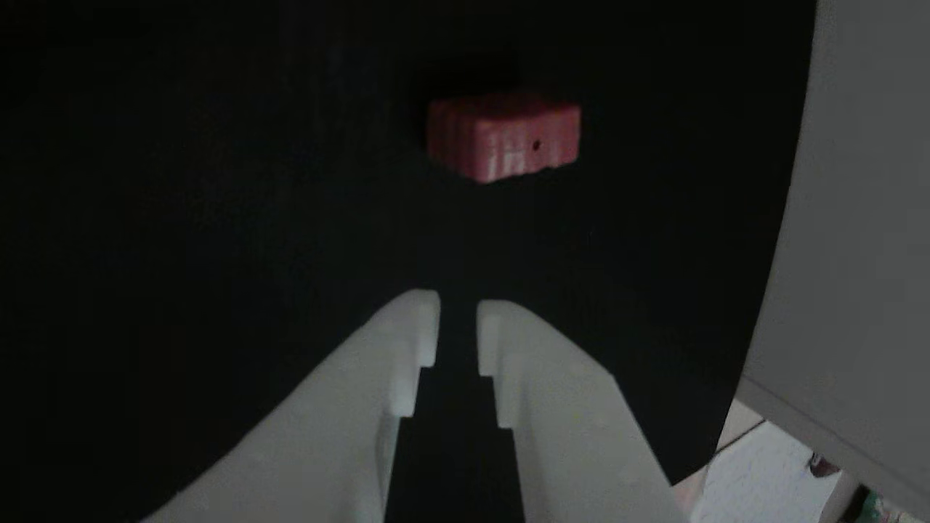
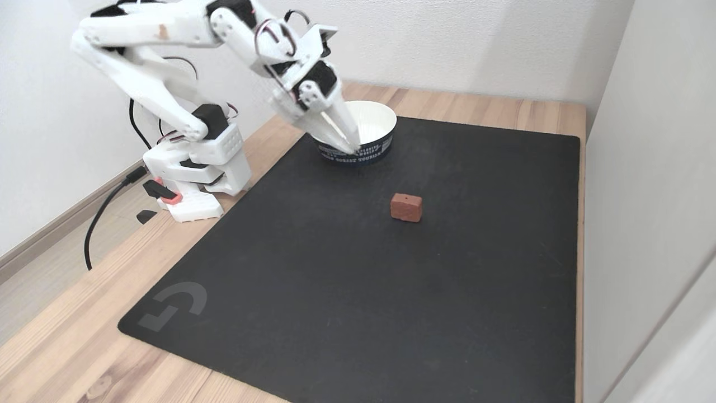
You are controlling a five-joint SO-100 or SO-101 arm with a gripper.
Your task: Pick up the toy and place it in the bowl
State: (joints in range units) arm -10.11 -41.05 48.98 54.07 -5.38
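Nothing of the task is done yet, as we read it: our white end effector (image 2: 351, 146) hangs empty, jaws parted only narrowly, in front of the bowl (image 2: 386, 120) at the mat's far edge. Ahead of it, well apart, the toy (image 2: 406, 207) sits untouched on the black mat (image 2: 347, 291) covering the desk (image 2: 67, 347). Approach, grasp and drop all remain.

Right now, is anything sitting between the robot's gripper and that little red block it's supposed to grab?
Nothing visible. The gripper hangs in front of the bowl, and only bare black mat lies between it and the toy. The path from the toy back to the bowl looks equally open.
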